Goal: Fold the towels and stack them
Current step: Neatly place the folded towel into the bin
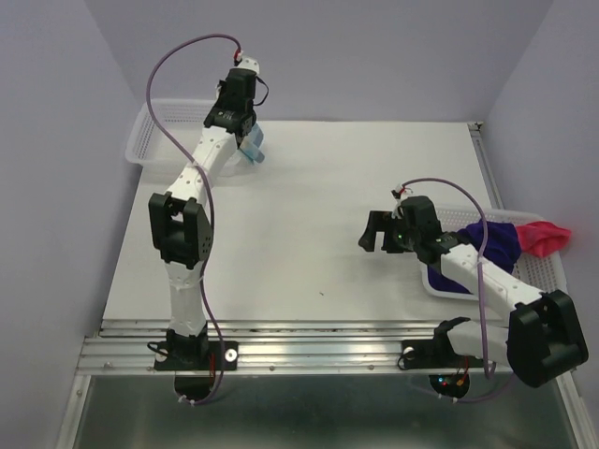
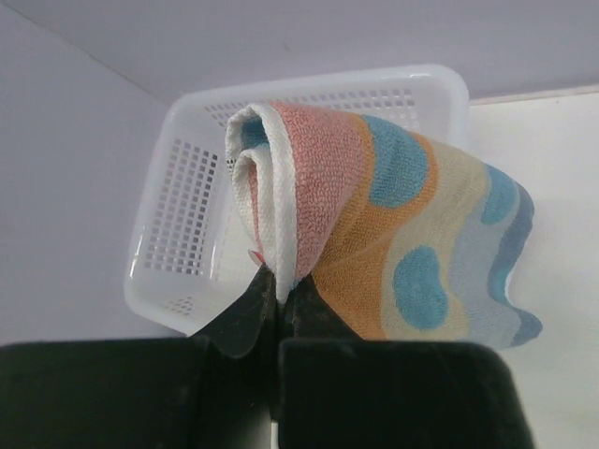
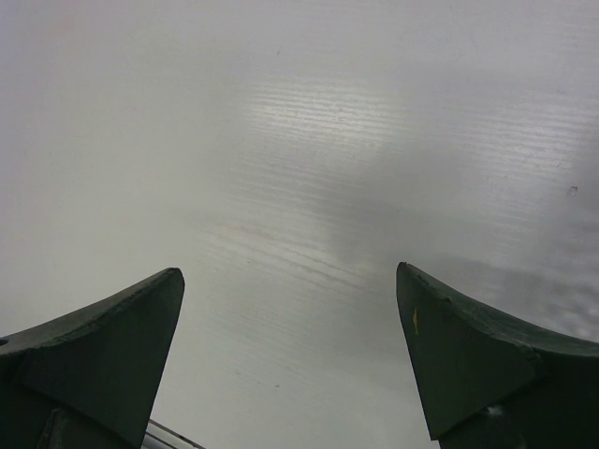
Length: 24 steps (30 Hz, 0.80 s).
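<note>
While the patterned terry towel in light blue, orange and white [image 2: 393, 234] is pinched along its white hemmed edge by the left tool [image 2: 279, 285], whose jaws are drawn almost together on the cloth, it is held in the air over the far left corner of the white bench [image 1: 328, 215], over the right end of the white plastic mesh basket [image 2: 178, 196]. The cloth is seen to be doubled over on itself and to droop to one side of the jaws, which suggests a light, limp material that has no shape of its own and is likely to unfold or bunch when it is set down. A grip on the thick hem or on a corner is judged safest, since the looped pile offers friction and nothing fragile is involved; a hold in the middle of the panel would probably gather only a single layer. The right tool [image 3: 288, 271] is held wide, with nothing between its jaws, low over bare bench on the right side. To its right a deep purple towel [image 1: 496, 241] and a bright pink-red towel [image 1: 546, 237] are heaped unfolded in a second white mesh basket [image 1: 440, 281], the pink one hanging over the rim. A second patterned towel cannot be made out.
</note>
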Tool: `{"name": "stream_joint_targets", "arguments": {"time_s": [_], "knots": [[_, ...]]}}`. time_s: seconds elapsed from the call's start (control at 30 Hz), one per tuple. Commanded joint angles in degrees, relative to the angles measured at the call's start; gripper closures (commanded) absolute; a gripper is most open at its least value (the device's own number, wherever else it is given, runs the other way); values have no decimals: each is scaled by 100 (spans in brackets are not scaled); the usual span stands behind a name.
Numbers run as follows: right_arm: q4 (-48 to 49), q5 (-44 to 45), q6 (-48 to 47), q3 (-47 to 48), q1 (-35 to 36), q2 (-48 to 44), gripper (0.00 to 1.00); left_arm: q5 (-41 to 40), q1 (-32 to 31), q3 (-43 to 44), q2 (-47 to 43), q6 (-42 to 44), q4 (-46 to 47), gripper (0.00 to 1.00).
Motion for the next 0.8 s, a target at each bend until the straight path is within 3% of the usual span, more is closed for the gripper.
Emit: {"name": "stream_joint_targets", "arguments": {"time_s": [0.0, 0.37, 0.77], "knots": [[203, 150, -71, 186, 43, -1, 0, 87, 156, 487, -239, 385, -63, 100], [195, 247, -36, 203, 43, 43, 0, 719, 938, 453, -213, 236, -151, 100], [256, 449, -44, 265, 43, 289, 0, 1485, 1466, -427, 190, 597, 939, 100]]}}
